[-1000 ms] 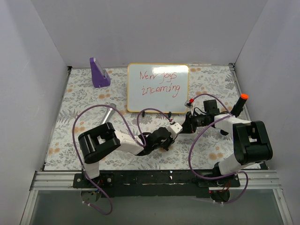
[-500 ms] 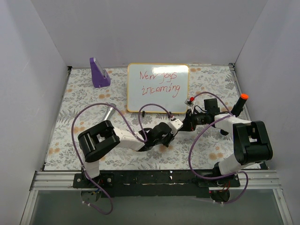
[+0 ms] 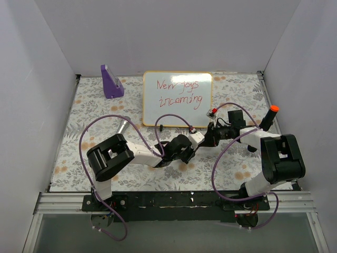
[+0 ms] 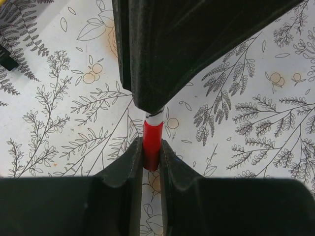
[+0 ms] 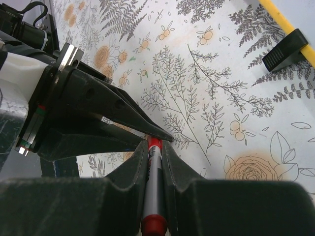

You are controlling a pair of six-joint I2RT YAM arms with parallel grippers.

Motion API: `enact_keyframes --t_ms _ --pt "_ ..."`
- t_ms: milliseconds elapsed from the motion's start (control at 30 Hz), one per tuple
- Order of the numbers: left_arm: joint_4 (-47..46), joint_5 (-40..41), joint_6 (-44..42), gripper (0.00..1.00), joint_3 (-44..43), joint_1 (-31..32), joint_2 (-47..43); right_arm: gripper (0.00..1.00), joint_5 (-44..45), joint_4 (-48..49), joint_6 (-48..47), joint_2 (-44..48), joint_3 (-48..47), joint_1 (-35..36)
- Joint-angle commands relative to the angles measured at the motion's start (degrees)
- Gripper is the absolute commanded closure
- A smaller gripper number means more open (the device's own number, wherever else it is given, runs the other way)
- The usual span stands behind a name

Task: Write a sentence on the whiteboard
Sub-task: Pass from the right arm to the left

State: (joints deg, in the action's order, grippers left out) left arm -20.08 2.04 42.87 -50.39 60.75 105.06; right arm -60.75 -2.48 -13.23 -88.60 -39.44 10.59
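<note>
The whiteboard stands at the back centre, propped on black feet. The sentence is on it in two red lines. My two grippers meet in front of it, tip to tip. My right gripper is shut on a grey marker along its body. My left gripper is shut on the marker's red cap end. In the left wrist view the left gripper pinches that red end below the right gripper's black fingers. In the right wrist view the right gripper clasps the marker.
A purple holder stands at the back left. A grey stick lies on the floral mat at the left. A black bottle with an orange-red cap is at the right. The board's yellow edge and black foot show near the right gripper. White walls enclose the table.
My left gripper has moved slightly to the back, still shut on the marker end held by my right gripper. The right gripper shifted slightly back. The board has not moved.
</note>
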Motion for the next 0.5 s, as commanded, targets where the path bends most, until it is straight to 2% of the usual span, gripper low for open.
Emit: enact_keyframes --t_ms 0,200,467 --pt "-18.1 -1.2 0.3 1.0 -4.3 -0.7 -6.6 0.99 -1.2 -3.7 0.4 -2.0 1.5 3.6" --pt "-19.6 -2.0 -2.9 1.0 -5.2 -0.9 -7.4 0.99 -1.6 -3.7 0.5 -2.6 1.5 4.2" --pt "-20.8 -5.3 -2.8 1.0 -7.0 -1.1 -6.9 0.99 -1.7 -3.8 0.4 -2.9 1.3 5.1"
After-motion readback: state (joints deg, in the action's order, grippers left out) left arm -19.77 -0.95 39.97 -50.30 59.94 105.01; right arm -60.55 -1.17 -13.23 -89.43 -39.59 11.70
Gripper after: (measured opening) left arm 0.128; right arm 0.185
